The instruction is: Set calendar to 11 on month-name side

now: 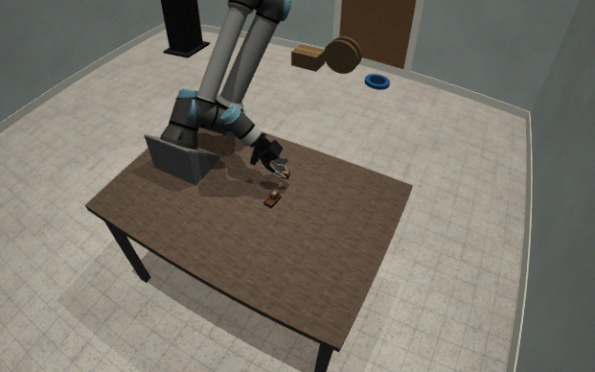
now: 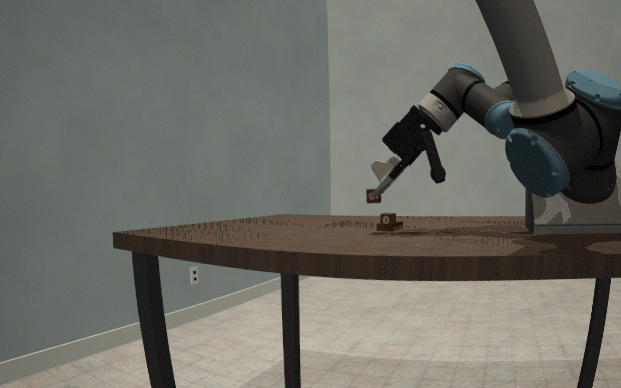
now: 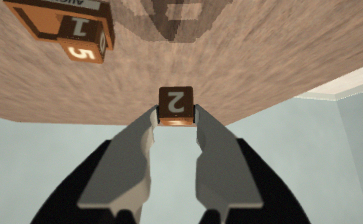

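Note:
My gripper is shut on a brown cube, held by two opposite sides above the table. Its 2 faces the wrist camera, inverted in that view. The small brown tray stands on the table, its AUGUST label partly cut off in the wrist view. The other cube sits at one end of the tray. It shows 1 on the label's side, 5 on top and 0 on its end. The held cube's remaining digits are not readable.
The tray and its cube are close below the held cube, off to the upper left in the wrist view. The arm's grey base mount stands on the wooden table.

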You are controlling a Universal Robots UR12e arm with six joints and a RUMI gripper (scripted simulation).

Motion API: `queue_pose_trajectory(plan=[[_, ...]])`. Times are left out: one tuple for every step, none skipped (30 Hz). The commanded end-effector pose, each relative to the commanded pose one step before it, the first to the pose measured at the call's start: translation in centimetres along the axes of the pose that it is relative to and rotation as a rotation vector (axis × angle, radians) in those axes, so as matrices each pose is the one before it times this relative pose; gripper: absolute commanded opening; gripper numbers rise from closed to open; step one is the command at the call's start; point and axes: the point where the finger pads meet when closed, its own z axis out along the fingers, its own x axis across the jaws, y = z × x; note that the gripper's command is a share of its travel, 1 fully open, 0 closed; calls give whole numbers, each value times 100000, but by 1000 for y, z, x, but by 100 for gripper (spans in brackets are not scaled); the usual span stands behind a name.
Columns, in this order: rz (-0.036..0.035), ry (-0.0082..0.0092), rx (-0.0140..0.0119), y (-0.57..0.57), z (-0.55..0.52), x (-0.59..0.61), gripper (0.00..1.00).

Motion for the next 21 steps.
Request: queue_pose_trajectory(plan=[[49, -98, 2682, 43, 133, -341, 10], [0, 0, 0, 0, 0, 0, 10], [0, 0, 0, 0, 0, 0, 10], [21, -30, 660, 2, 32, -60, 10], [20, -29, 692, 4, 30, -57, 10], [18, -27, 721, 5, 28, -53, 10], [16, -24, 747, 6, 25, -48, 10], [13, -22, 770, 8, 22, -41, 10], [10, -18, 790, 9, 19, -35, 10], [7, -15, 806, 10, 15, -27, 10], [4, -11, 819, 11, 11, -19, 10], [1, -7, 828, 11, 6, -11, 10], [-3, -3, 834, 12, 2, -2, 10], [-6, 1, 835, 12, -3, 7, 10], [-9, 5, 833, 12, -7, 15, 10], [-12, 9, 827, 12, -12, 23, 10], [-15, 13, 816, 12, -16, 31, 10], [-18, 16, 802, 11, -20, 39, 10], [0, 0, 0, 0, 0, 0, 10], [0, 0, 0, 0, 0, 0, 10], [-21, 20, 784, 10, -24, 45, 10]])
